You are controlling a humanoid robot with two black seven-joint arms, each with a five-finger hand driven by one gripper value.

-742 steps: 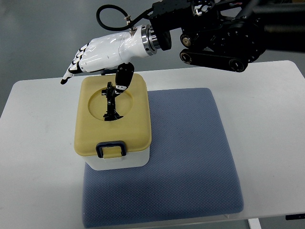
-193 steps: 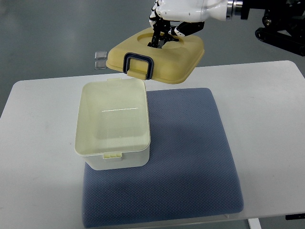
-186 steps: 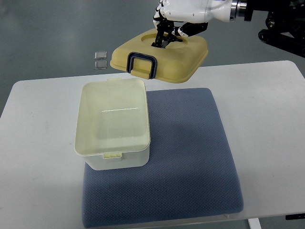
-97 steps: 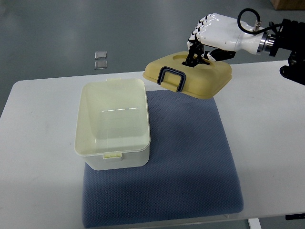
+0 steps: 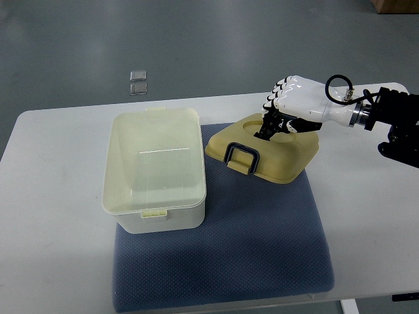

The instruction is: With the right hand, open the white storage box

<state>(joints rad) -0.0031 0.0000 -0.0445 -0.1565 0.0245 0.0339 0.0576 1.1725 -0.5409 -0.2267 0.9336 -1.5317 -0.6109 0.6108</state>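
The box stands open and empty at the mat's 9 o'clock edge, its body overhanging onto the white desk. The lid is off and lies toward 3 o'clock from the box, near it but apart, over the mat's 12 o'clock edge. It sits tilted; whether it fully rests on the mat cannot be told.

The right robot hand comes in from 3 o'clock with its fingers curled down into the round recess in the lid's top, gripping the dark handle there. The left hand is out of sight.

The lid looks like stiff moulded plastic, light enough for one hand, smooth and likely slippery on its flat faces. The recessed handle is the sensible place to hold it; the dark latch loop at its 7 o'clock edge looks hinged and would probably swing under load. The box seems equally rigid and light, so a knock could slide it.

Opening looks essentially done; what remains is probably settling the lid flat and letting go.
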